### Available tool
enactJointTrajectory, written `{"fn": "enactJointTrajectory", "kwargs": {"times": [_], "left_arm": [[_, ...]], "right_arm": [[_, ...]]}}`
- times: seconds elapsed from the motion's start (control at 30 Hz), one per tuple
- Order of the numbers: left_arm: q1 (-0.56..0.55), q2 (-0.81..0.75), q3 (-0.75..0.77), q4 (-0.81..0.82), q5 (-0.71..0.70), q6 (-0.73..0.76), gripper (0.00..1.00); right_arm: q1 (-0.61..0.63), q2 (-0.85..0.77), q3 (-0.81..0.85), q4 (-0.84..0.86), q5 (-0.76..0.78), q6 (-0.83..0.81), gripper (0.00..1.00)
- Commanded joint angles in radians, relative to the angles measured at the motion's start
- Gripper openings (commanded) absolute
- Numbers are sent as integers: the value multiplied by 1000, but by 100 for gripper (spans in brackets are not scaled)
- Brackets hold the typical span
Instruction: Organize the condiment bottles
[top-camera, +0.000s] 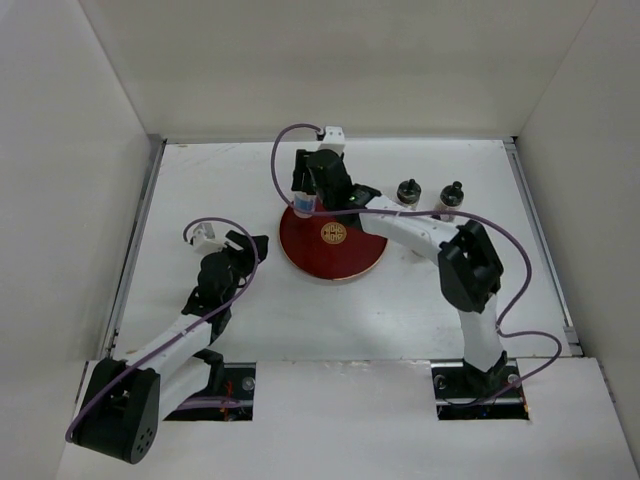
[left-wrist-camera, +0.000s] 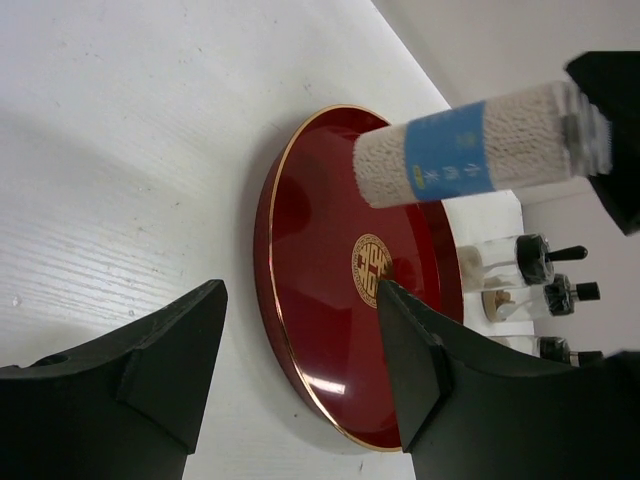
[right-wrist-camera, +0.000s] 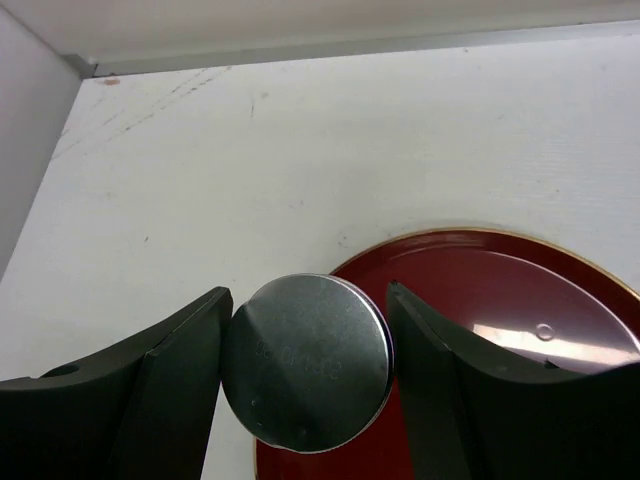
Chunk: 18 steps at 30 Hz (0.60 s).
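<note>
**A:** Which step are we watching?

**B:** The placing step, I'd say. The right gripper has its fingers clamped on either side of the silvery lid of the blue-labelled bottle. The bottle hangs upright straight below the hand, over the rim of the red tray.

**A:** Is it down on the tray yet?

**B:** Not yet. Its base is still clear of the tray.

**A:** And the other hand?

**B:** The left gripper sits low over the table with its fingers spread apart and nothing between them. The tray is just ahead of it.

**A:** Where are the rest?

**B:** Three squat bottles stand off the tray, out to the right of the busy hand.

**A:** What's the next call?

**B:** Probably ease straight down and let go only once it stands. Then swing right for a squat one without clipping that lid.
</note>
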<state>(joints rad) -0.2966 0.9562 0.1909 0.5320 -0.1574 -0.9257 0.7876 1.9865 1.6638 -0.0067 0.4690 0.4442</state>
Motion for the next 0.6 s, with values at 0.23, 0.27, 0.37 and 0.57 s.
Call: {"fn": "enactJointTrajectory", "kwargs": {"times": [0.23,0.27,0.37,0.57], "left_arm": [[-8,-4,-2,48,-10,-4,60],[-5,-2,-2,49,-5,-5,60],[-8,-2,-2,49,-10,-2,60],[-11,1,-1,49,-7,-2,60]], "right_arm": [[-4,126,163,60,23,-4,52],[-4,127,157,60,26,-4,54],[2,126,134,65,29,-7,67],[14,-9,41,85,37,-36,96]]}}
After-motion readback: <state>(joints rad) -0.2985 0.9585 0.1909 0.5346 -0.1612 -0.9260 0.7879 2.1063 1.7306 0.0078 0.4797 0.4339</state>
